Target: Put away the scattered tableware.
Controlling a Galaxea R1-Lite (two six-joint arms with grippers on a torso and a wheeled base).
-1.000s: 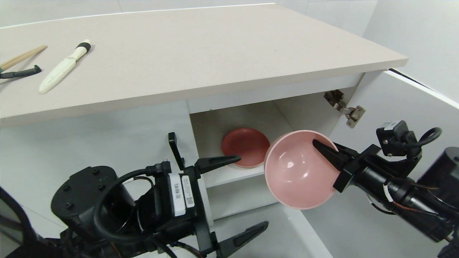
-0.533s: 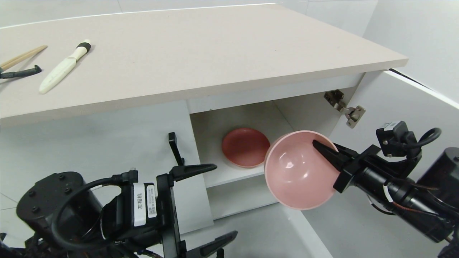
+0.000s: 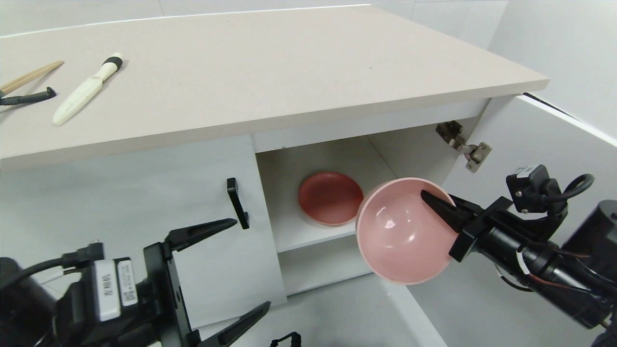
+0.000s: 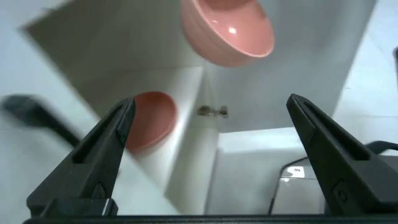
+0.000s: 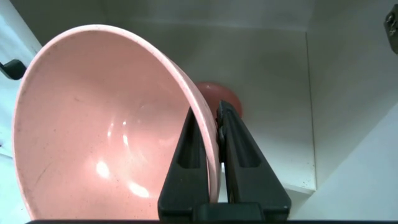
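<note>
A pale pink bowl (image 3: pixel 402 233) hangs tilted in front of the open cabinet (image 3: pixel 337 159), and my right gripper (image 3: pixel 431 200) is shut on its rim. From the right wrist the bowl (image 5: pixel 106 143) is close up, with the right gripper (image 5: pixel 211 118) pinching its edge. A red plate (image 3: pixel 330 197) lies on the cabinet shelf, also seen as the red plate (image 5: pixel 225 96) and the red plate (image 4: pixel 149 118). My left gripper (image 3: pixel 248 265) stands open and holds nothing, low in front of the closed left door. In its own view the left gripper (image 4: pixel 211 102) faces the cabinet, with the bowl (image 4: pixel 230 28) beyond.
The left door carries a black handle (image 3: pixel 237 203). The right door (image 3: pixel 554 140) stands swung open on its hinge (image 3: pixel 463 144). On the countertop (image 3: pixel 270 67) at the far left lie a white brush (image 3: pixel 84 91), wooden chopsticks (image 3: pixel 29 77) and a black utensil (image 3: pixel 26 99).
My left arm has drawn back and to the left, away from the cabinet opening, still open. The bowl in my right gripper has sunk very slightly.
</note>
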